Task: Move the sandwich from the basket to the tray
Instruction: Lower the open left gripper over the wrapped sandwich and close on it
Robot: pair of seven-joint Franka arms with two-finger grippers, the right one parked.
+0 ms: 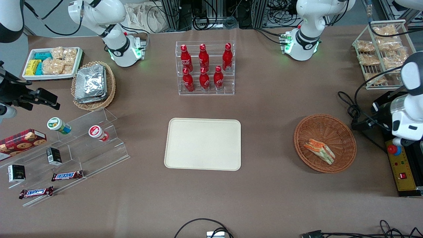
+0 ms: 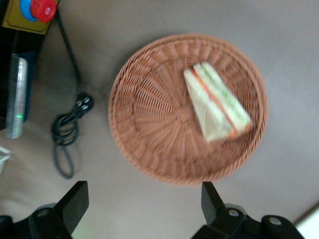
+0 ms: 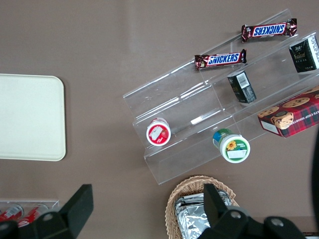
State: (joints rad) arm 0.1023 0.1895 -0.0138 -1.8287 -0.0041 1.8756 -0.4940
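Worktop [image 1: 271, 109], brown: a black coiled cable [image 2: 67, 134] and a control box with red button [image 2: 42, 10] are seen just beside the basket [image 1: 343, 132], toward the working arm's end. A rack of red bottles [image 1: 205, 67] stands farther from the front camera than the tray [image 1: 203, 143]. Sandwich [image 2: 217, 102]: a triangular white-bread wedge with orange-red and green layers, laid flat in the reddish-brown wicker basket, uncovered. Pincer [image 2: 142, 204]: held above the basket's edge, fingers spread wide, nothing gripped.
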